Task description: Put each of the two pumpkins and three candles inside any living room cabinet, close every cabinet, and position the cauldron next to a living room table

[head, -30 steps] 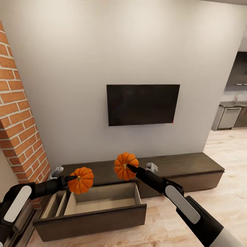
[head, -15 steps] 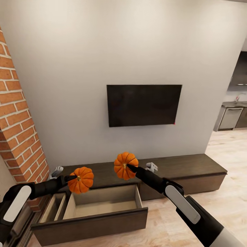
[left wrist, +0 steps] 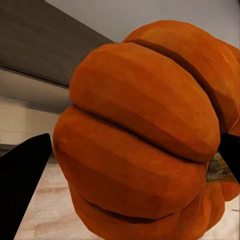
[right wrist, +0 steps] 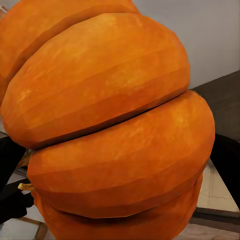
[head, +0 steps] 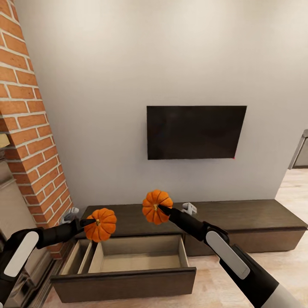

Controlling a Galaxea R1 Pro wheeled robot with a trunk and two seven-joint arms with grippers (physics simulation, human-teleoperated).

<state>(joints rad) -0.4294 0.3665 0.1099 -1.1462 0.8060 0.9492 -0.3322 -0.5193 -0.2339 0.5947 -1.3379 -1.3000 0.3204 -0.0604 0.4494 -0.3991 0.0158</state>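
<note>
Facing a pale wall [head: 128, 64] that spans the head view, with a red brick column [head: 30, 141] at its left edge and a dark flat screen [head: 196, 132] mounted right of centre. Wooden floor [head: 295, 188] shows at the lower right.

Long, low, dark brown cabinet [head: 252, 222] stands against the wall beneath the screen. Its left drawer [head: 128, 276] is pulled out toward the robot; the interior is light-lined and bare, with a narrower compartment along its left side.

Left arm [head: 25, 248] reaches in from the lower left, right arm [head: 231, 256] from the lower right.

Left gripper [head: 90, 222] is clamped on an orange pumpkin [head: 101, 224], held in the air over the rear left part of the pulled-out drawer, not touching it. In the left wrist view the same pumpkin [left wrist: 145, 135] sits between the two dark fingers [left wrist: 22, 195].

Right gripper [head: 162, 209] is clamped on the second pumpkin [head: 156, 206], held higher and to the right of the first, in front of the cabinet top. In the right wrist view that pumpkin [right wrist: 110, 125] is pressed between dark fingers [right wrist: 12, 180].

The two pumpkins are well apart.
</note>
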